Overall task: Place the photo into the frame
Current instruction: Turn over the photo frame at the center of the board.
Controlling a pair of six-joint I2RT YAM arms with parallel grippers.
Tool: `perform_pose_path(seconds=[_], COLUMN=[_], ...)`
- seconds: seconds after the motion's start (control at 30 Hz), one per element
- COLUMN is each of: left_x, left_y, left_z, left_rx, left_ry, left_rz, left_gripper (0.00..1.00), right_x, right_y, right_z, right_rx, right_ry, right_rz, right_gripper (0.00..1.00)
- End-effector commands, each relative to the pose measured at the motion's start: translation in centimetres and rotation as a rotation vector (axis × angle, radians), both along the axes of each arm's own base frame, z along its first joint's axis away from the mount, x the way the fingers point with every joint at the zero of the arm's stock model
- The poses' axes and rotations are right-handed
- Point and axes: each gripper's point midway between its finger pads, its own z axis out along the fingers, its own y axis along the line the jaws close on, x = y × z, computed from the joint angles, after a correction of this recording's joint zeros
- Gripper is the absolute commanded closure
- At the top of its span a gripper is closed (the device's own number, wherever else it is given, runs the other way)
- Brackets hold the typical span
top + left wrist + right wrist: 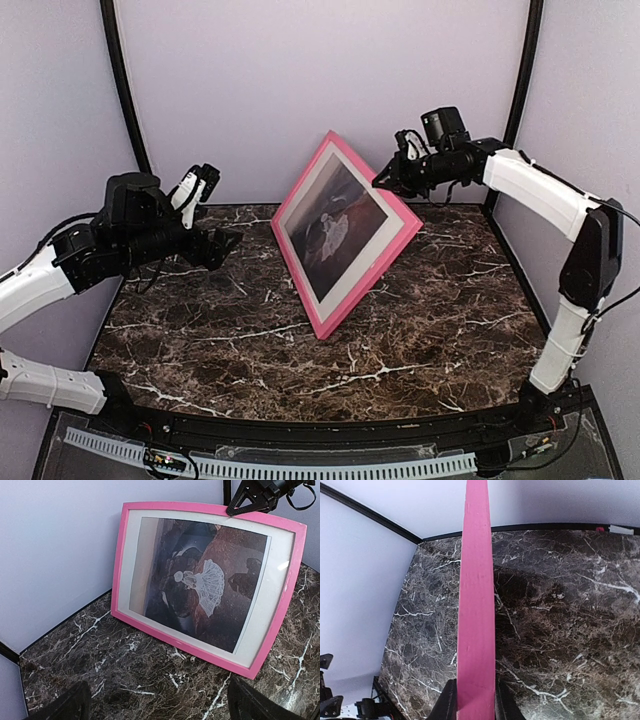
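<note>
One frame (375, 278) (one photo (335, 225) inside) sits pinched in the right gripper (385, 180); left gripper (213, 215) gapes empty.

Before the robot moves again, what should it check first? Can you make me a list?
1. The photo sits inside the frame, behind its pink border: ok.
2. The right gripper is shut on the frame's top edge: ok.
3. The left gripper is open and apart from the frame: ok.
4. The frame's bottom edge rests on the table: no, it is tilted.
5. The frame's back is closed up: cannot tell, it faces away.
6. The frame would stand alone if let go: cannot tell; it leans.
</note>
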Motion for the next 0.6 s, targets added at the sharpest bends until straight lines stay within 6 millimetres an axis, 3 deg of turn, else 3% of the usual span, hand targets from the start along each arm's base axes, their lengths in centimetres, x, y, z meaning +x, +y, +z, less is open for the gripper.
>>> perform_pose_path(seconds=[0.0,0.17,0.23,0.57], left_x=[-0.1,-0.2,-0.3,-0.5], left_y=[-0.5,-0.8,-1.0,-1.4], left_z=[0.1,-2.0,-2.4,-2.8], left_rx=[-0.086,-0.076,-0.08,-0.081], left_ry=[0.001,0.044,0.055,0.07], left_rz=[-0.006,-0.012,-0.017,-0.039], left_gripper=[0.03,0.04,0.04,0.04], right_x=[0.4,-1.3,-2.3,-6.0], right_y=[-0.2,-0.8,-0.8,-1.2], right_z=[4.8,1.6,-0.8,-7.7], right_rx=[0.199,0.287,0.309,0.461], right_ry=[-0.126,-0.064,-0.004,0.144], right_rz=[-0.082,-0.113,-0.112,-0.114], right_gripper=[1.0,0.97,0.91,0.73])
